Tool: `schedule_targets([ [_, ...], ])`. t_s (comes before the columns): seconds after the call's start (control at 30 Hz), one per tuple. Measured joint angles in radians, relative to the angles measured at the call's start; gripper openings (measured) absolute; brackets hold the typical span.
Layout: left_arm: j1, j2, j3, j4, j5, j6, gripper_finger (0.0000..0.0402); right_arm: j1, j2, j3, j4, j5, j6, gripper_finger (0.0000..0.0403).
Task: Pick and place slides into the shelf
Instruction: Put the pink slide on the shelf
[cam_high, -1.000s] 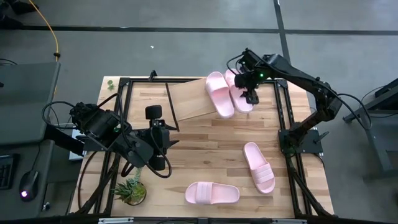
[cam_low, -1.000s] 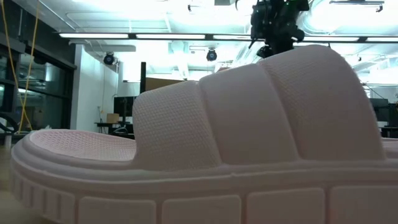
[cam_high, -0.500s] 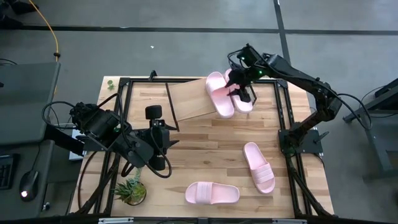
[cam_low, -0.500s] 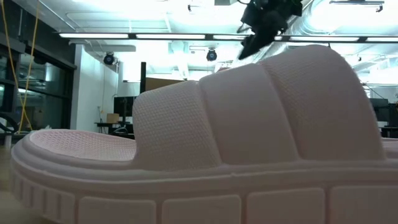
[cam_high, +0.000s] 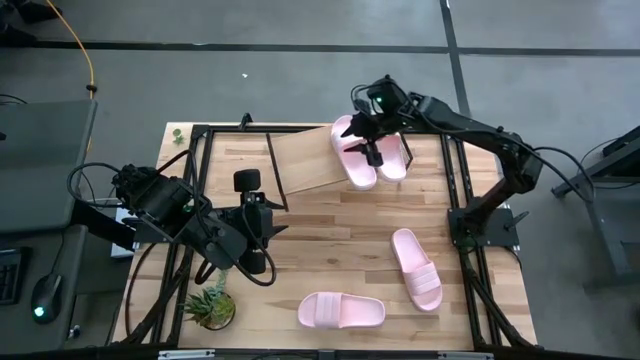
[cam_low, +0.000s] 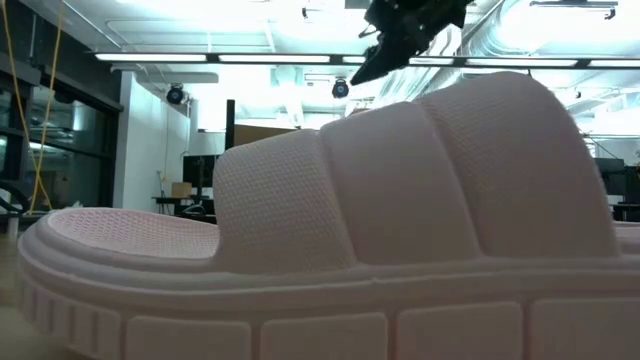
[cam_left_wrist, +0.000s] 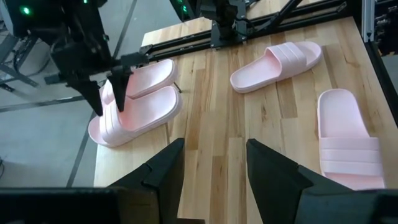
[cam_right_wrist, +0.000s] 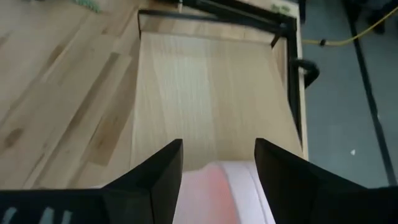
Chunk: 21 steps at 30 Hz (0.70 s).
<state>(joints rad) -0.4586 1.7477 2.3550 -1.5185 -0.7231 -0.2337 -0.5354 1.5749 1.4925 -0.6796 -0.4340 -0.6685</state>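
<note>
Hovering above the far end of the surface, the right gripper hangs over the inner of two slides resting side by side on the shelf, its fingers parted and holding nothing; the right wrist view looks past those spread fingers at the bare slanted board, with the pink edge of a slide just beneath; the inner shelved slide and the outer shelved slide touch along their long sides, both long axes running from the far edge toward the near one, up the slope of the board; two more slides lie loose, well apart from the shelf; the slide by the right arm's base lies with its long axis roughly near-to-far, and the slide at the near edge lies crosswise, filling the low view; the right arm looks better placed for the first, while the near-edge one lies between the two arms; the left gripper waits high at the left side, fingers parted and empty; the slides are soft, finely pebbled foam with ribbed soles and a broad arched strap; the shelf is smooth pale wood on thin black metal.
</note>
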Motion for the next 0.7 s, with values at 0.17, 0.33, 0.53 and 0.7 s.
schedule_targets([
  [0.17,0.0,0.0,0.0,-0.001,0.0,0.0,0.0156,0.0,0.057,-0.001,0.009,0.015,-0.001,0.019],
  [0.33,0.0,0.0,0.0,-0.001,0.0,0.0,0.0156,0.0,0.087,-0.001,0.047,0.022,0.013,0.019],
  [0.53,0.0,0.0,0.0,-0.002,0.001,0.0,0.0156,0.013,0.132,-0.001,0.055,0.024,0.015,0.019],
  [0.7,0.0,0.0,0.0,-0.002,0.001,0.0,0.0156,0.031,0.14,-0.001,0.082,0.042,0.009,0.019],
])
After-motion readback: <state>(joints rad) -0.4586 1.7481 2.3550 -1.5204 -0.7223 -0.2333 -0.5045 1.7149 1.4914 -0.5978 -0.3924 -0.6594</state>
